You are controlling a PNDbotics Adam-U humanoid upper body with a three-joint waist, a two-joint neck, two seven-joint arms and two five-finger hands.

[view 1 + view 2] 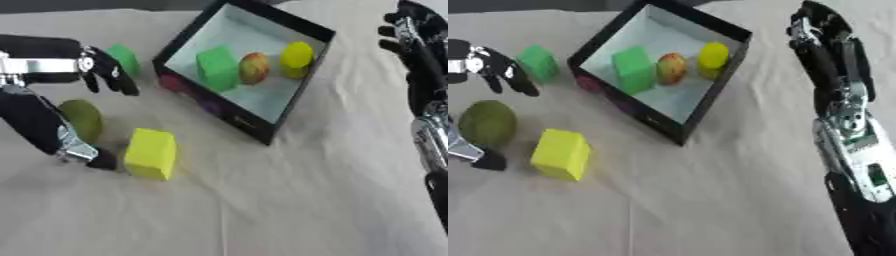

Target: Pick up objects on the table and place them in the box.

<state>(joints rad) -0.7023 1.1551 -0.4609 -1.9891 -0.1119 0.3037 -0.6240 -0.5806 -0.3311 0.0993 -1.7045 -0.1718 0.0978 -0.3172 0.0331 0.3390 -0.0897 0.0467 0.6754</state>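
Table [289, 200] is covered w/ a pale cream cloth, creased in places; a dark strip of room shows along the far edge, nothing more to make out there.

A black box [297, 102], pale inside, sits far-centre, turned at an angle. In it: a green block [217, 67] on the left, a red-yellow round fruit [254, 67] just beside it in the middle, a yellow rounded piece [296, 59] on the right, near the box's far-right wall.

On the cloth, left of the box: a green cube [538, 62] far-left, a dull olive-green round fruit [486, 123] nearer, and a yellow block [150, 153] near-left, just right of the olive fruit but apart from it.

Left hand [109, 70] comes in from the left at the far side; its dark fingers [122, 82] hang spread and slack, pointing down toward the cloth, in front of the green cube. They don't touch the cube; they hold nothing. The left hand's thumb runs below, w/ a silver joint and a dark tip well above the cloth between olive fruit and yellow block.

Right hand [820, 30] is up at the far-right, well apart from the box and all objects, fingers straight-ish and relaxed, nothing in it. Its forearm, black w/ silver sections, runs down the right edge.
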